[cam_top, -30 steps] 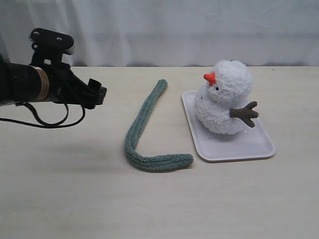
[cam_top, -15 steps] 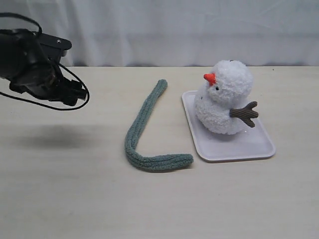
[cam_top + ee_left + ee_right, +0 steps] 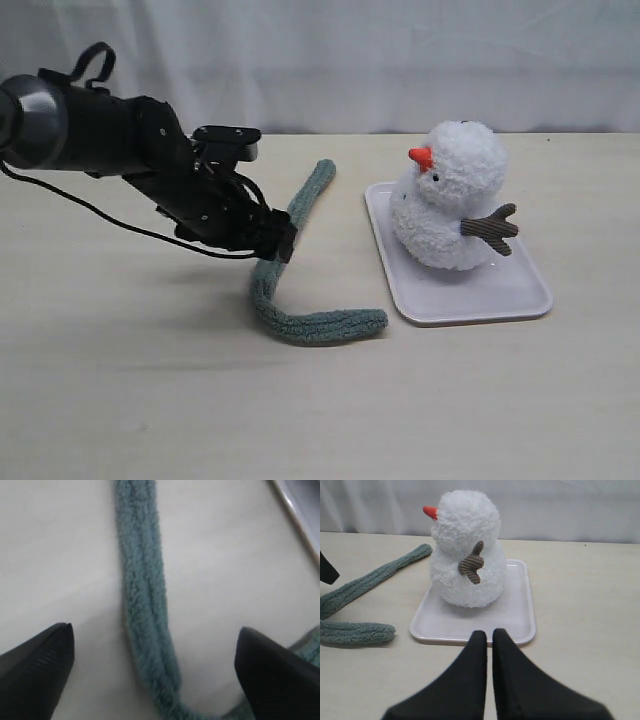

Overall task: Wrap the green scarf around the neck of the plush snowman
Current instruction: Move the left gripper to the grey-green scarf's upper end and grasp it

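Left gripper is straddling the green scarf, jaws spread for a pinch, beside the tray where the plush snowman is sitting; right gripper is hanging pressed together, facing the tray.

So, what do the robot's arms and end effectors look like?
The left arm is black and tubular, with a grey metallic joint and thin black cables. The left end effector has broad, black, textured fingers. The right end effector has slim, black, tapered fingers.
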{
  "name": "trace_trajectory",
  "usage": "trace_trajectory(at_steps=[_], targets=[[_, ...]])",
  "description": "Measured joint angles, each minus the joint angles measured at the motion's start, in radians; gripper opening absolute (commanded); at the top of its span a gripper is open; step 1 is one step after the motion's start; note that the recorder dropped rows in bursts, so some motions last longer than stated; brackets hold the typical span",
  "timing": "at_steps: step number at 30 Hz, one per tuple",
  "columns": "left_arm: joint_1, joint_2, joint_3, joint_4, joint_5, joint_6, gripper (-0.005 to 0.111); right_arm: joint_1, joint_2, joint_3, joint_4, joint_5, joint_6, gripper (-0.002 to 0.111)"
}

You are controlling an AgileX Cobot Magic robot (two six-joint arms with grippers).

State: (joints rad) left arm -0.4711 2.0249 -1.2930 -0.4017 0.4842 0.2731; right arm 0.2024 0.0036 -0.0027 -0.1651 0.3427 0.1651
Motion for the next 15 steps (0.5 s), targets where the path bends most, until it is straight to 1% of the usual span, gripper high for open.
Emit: trace_trajectory(at_steps=[2,5,15], targets=[[-0.02,0.013,0.0,-0.003,-0.057,0.002,0.081,0.0,0.0,0.0,0.0,0.0,0.0,0.004],[-0.027,0.029,-0.007,-0.003,-0.098,0.004,0.081,0.0,0.0,0.0,0.0,0.0,0.0,0.004],[-0.029,0.137,-0.066,-0.003,-0.107,0.004,0.081,0.0,0.0,0.0,0.0,0.0,0.0,0.004]])
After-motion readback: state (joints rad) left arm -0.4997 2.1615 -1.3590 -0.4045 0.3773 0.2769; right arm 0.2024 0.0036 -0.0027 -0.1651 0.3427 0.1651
